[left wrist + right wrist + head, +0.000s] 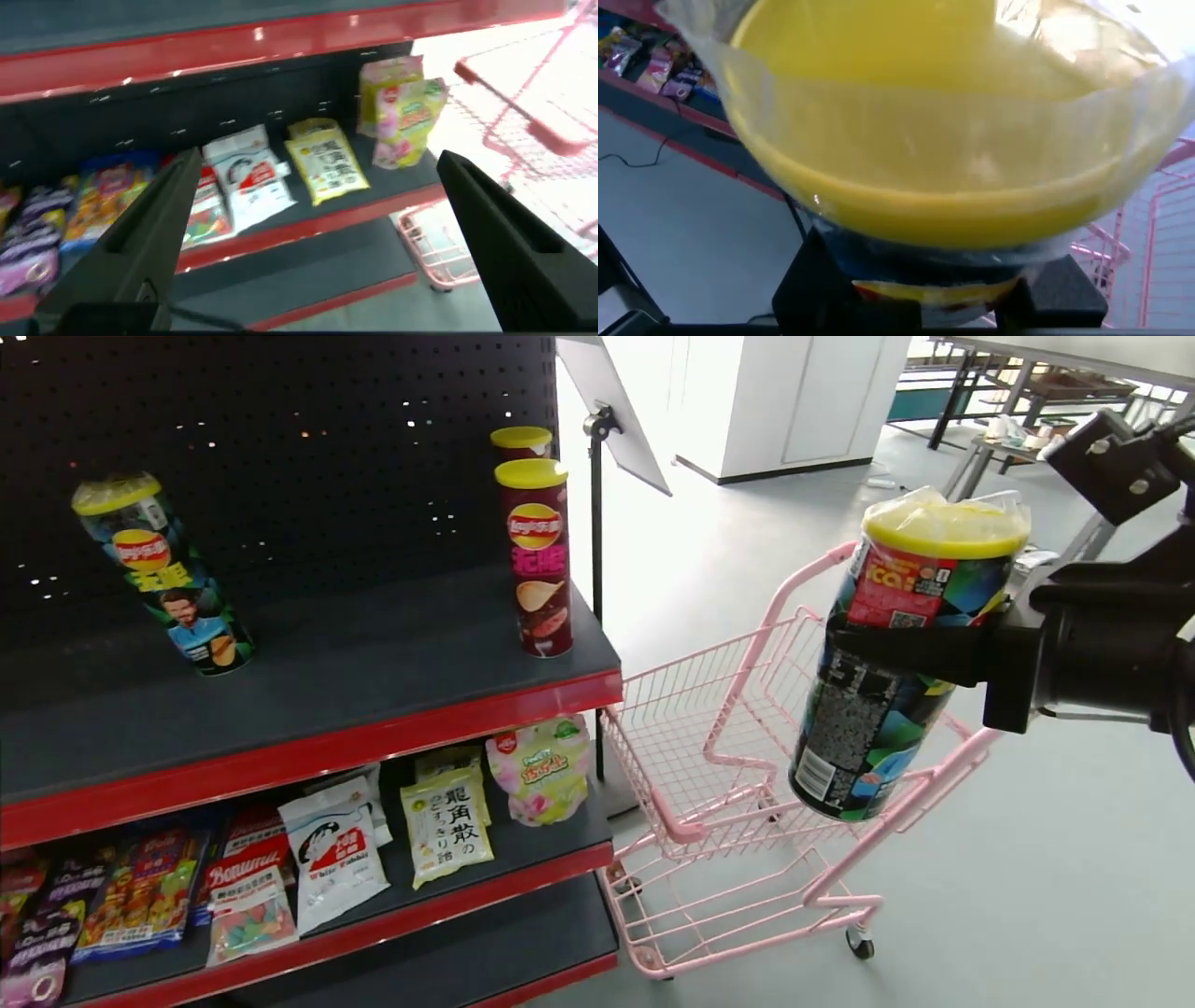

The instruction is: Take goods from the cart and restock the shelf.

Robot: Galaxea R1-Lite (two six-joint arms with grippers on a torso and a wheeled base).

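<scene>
While your right tool [910, 651] is clamped around the chip can [864, 733], the can hangs near-upright, lid up, over the pink cart [695, 658]. The top shelf [373, 649] lies to the can's left, farther off, so the right arm carries it there. Your left tool [318, 168] gapes empty.

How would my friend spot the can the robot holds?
Look right of the black shelf, above the pink cart. There the right gripper clamps a chip can in mid-air. Like the shelf's left can, its yellow lid has clear plastic over it.
</scene>
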